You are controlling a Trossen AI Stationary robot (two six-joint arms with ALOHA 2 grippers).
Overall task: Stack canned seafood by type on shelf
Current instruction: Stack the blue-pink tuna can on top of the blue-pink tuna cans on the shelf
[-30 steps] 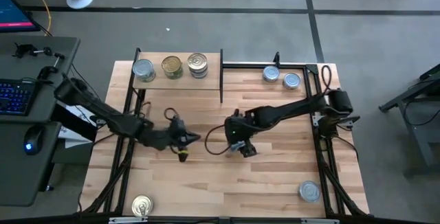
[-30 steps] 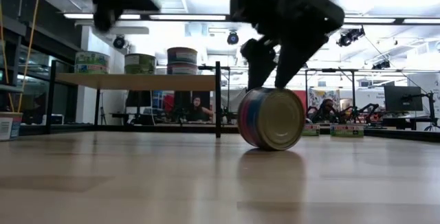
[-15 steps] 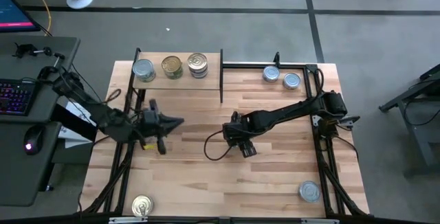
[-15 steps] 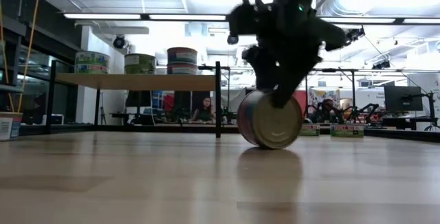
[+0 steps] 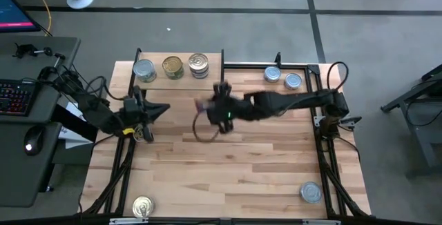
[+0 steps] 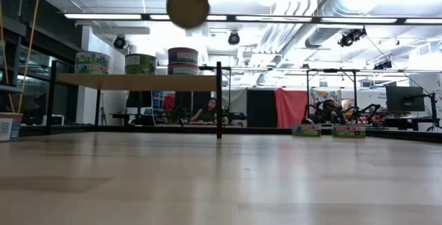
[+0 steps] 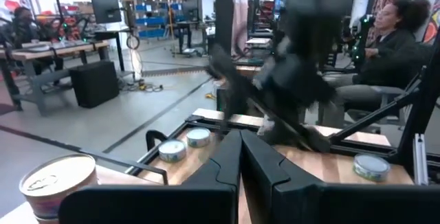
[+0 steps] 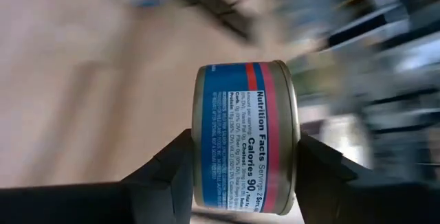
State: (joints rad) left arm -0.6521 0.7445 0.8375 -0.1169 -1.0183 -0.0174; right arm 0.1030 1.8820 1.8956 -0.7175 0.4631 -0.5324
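Right wrist view: right gripper [image 8: 244,172] clamped on blue-label tin [image 8: 245,136], one finger on each flat end. High view: this gripper [image 5: 219,109] above table [image 5: 262,177] middle, just in front of shelf [image 5: 155,79]. Four tins on shelf, the right-hand two stacked, two tins [image 5: 283,78] at far right corner, one in each near corner. Left gripper [image 5: 143,114] at left edge, fingers together, holds nothing.
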